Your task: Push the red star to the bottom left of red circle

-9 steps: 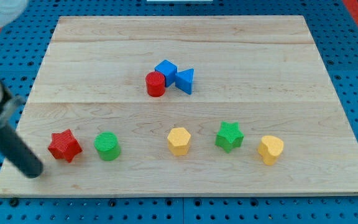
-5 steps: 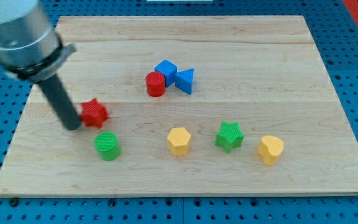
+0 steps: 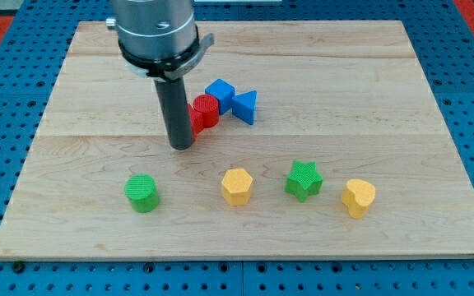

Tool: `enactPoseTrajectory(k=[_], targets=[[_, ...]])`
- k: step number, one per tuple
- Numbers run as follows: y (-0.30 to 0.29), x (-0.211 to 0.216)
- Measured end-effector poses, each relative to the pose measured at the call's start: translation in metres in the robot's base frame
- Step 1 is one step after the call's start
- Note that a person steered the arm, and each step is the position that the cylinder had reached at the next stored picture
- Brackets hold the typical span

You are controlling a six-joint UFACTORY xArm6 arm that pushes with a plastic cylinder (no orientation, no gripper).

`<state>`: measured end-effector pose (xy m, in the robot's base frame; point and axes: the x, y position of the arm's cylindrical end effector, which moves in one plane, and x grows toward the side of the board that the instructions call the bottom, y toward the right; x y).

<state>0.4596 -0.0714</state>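
The red circle (image 3: 207,109) stands near the board's middle, touching a blue cube (image 3: 220,93) at its upper right. The red star (image 3: 196,122) is pressed against the red circle's lower left; my rod hides most of it. My tip (image 3: 181,145) rests on the board just left of and below the red star, touching it. A blue triangle (image 3: 246,106) sits to the right of the cube.
Along the view's bottom stand a green circle (image 3: 141,192), a yellow hexagon (image 3: 237,186), a green star (image 3: 303,180) and a yellow heart (image 3: 358,197). The wooden board (image 3: 81,90) lies on a blue pegboard.
My tip swept from the view's bottom left up and right. It pushed the red star from beside the green circle up to the red circle's lower left.
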Motion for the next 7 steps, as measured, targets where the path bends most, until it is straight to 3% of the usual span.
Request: enactPoseTrajectory(k=[7], targets=[[0.016, -0.029]])
